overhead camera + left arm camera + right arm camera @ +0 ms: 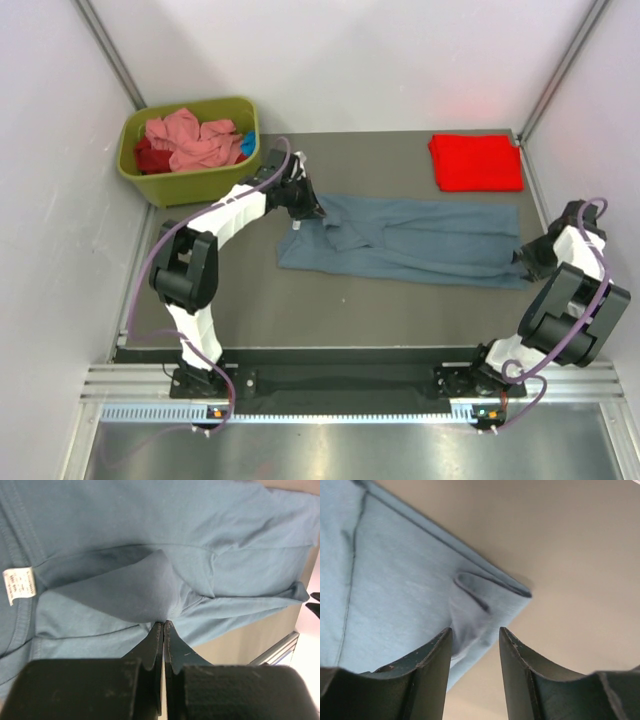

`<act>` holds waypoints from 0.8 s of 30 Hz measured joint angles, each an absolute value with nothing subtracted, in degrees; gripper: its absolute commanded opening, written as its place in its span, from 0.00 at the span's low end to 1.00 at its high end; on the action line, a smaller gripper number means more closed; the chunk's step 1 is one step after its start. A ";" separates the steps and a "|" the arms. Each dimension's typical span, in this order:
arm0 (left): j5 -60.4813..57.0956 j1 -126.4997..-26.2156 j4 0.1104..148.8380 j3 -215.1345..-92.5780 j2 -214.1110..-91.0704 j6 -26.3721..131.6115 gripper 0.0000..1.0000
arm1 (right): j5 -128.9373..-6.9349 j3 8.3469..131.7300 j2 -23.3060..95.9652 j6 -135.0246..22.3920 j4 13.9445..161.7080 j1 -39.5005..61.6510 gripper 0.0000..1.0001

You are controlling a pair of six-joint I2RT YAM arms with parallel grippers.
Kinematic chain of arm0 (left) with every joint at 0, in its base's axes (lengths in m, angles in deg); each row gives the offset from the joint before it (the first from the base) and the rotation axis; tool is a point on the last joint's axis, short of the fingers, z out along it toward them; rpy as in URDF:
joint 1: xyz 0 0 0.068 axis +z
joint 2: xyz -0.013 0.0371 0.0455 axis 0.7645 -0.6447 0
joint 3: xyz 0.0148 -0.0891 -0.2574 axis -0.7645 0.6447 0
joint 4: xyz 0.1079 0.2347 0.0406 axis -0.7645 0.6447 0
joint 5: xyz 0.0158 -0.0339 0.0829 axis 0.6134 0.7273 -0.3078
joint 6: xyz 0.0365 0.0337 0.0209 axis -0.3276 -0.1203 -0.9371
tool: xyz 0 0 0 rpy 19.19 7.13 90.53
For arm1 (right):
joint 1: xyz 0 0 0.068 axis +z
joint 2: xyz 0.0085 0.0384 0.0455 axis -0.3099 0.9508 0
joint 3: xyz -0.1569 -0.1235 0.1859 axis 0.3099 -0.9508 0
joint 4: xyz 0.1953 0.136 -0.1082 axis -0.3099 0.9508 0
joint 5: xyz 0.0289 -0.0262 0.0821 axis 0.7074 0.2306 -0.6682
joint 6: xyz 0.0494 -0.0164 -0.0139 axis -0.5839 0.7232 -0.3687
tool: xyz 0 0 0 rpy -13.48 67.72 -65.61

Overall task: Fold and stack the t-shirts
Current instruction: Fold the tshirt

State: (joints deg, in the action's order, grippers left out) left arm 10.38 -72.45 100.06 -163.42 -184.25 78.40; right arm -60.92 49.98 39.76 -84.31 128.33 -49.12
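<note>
A slate blue-grey t-shirt [420,243] lies stretched across the middle of the table, partly folded lengthwise. My left gripper [305,222] is at its left end, shut on a pinch of the cloth [150,597]; the white neck label [19,584] shows beside it. My right gripper [522,258] is open at the shirt's right end, its fingers [427,665] straddling the hem corner [485,607]. A folded bright red t-shirt [476,162] lies at the back right. Salmon pink and dark red t-shirts [190,140] sit crumpled in the bin.
An olive-green plastic bin [190,180] stands at the back left, close behind my left arm. The table's right edge and a white wall run just right of my right gripper.
</note>
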 measured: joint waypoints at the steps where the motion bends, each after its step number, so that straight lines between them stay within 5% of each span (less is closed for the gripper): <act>1: 10.38 -72.62 99.82 -163.42 -184.23 78.38 0.00 | -61.18 50.02 39.74 -84.59 128.90 -49.73 0.44; 24: 13.73 -72.99 94.56 -161.28 -184.05 78.36 0.00 | -63.13 47.29 38.10 -91.46 133.38 -50.48 0.45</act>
State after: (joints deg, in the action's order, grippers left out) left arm 13.73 -72.99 94.56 -161.28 -184.05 78.36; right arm -63.13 47.29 38.10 -91.46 133.38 -50.48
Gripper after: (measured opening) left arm 0.011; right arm 0.449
